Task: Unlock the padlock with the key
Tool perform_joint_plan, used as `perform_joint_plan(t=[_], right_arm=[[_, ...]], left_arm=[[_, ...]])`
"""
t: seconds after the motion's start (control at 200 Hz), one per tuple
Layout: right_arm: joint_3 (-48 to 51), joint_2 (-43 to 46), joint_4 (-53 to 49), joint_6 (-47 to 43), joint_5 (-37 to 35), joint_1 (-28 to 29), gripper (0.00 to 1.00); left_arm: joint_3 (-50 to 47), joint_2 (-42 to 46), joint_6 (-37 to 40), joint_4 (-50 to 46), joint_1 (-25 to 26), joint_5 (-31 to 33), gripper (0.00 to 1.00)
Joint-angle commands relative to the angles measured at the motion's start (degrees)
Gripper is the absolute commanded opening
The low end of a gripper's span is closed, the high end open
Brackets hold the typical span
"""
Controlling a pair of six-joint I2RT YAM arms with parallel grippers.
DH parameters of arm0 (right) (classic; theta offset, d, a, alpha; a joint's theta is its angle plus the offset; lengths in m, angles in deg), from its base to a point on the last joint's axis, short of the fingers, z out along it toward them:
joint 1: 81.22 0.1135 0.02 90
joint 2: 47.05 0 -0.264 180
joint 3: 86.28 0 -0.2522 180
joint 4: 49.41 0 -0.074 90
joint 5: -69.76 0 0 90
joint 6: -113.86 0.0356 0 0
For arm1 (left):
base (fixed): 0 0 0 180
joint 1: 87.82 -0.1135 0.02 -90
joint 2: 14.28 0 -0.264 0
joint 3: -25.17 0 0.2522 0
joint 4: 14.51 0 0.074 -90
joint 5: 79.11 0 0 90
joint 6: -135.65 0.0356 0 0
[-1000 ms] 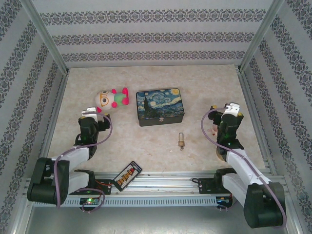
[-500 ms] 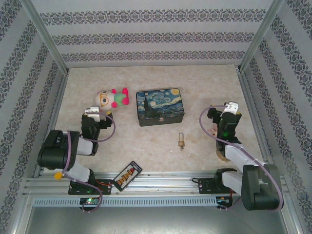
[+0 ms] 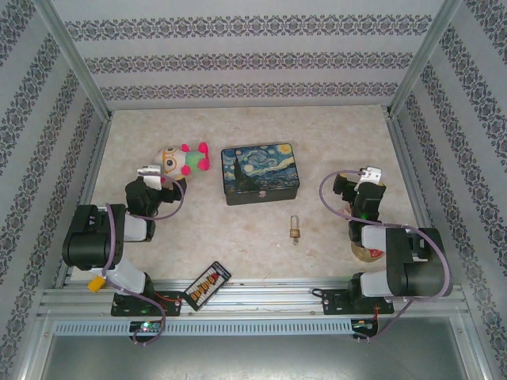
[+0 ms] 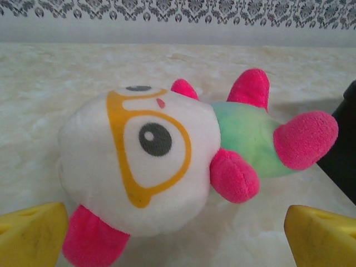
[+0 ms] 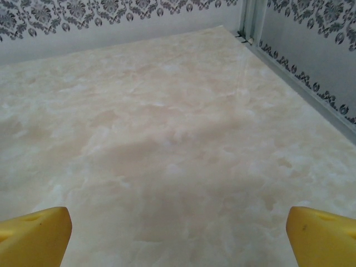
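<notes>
The small brass padlock (image 3: 295, 230) lies on the table in the top view, in front of the painted tin box, shackle pointing away from the arms. A tiny silvery speck (image 3: 297, 241) at its near end could be the key; it is too small to tell. My left gripper (image 3: 150, 171) sits far left of the padlock, right beside a plush toy. In the left wrist view it (image 4: 178, 239) is open, its yellow fingertips (image 4: 33, 233) wide apart with the toy just ahead. My right gripper (image 3: 370, 174) hangs to the padlock's right. It (image 5: 178, 233) stands open over bare table.
A plush toy (image 3: 181, 161) with pink limbs lies at the left, and the Starry-Night tin box (image 3: 260, 173) sits mid-table. A small abacus-like item (image 3: 207, 285) rests at the near edge. A round object (image 3: 366, 252) sits under the right arm. Patterned walls (image 3: 253, 62) enclose the table.
Both arms have changed pose, elbows rising. The left gripper has shifted slightly towards the plush toy. The padlock has not moved.
</notes>
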Motion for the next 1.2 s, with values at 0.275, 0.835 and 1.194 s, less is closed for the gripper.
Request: perform_joint_plan(t=[0.275, 0.835, 1.194], right_arm=[[0.04, -9.59, 16.98, -2.87, 12.54, -0.64, 0.98], [-4.49, -8.25, 7.21, -7.69, 21.07, 0.33, 0.98], [-4.49, -8.25, 7.21, -7.94, 20.19, 0.68, 0.98]], left_arm=[[0.02, 0.6, 0.97, -0.66, -0.35, -1.9, 0.99], [-0.08, 0.54, 0.86, -0.39, -0.35, -1.68, 0.99], [-0.05, 0.51, 0.88, -0.41, -0.35, -1.67, 0.99]])
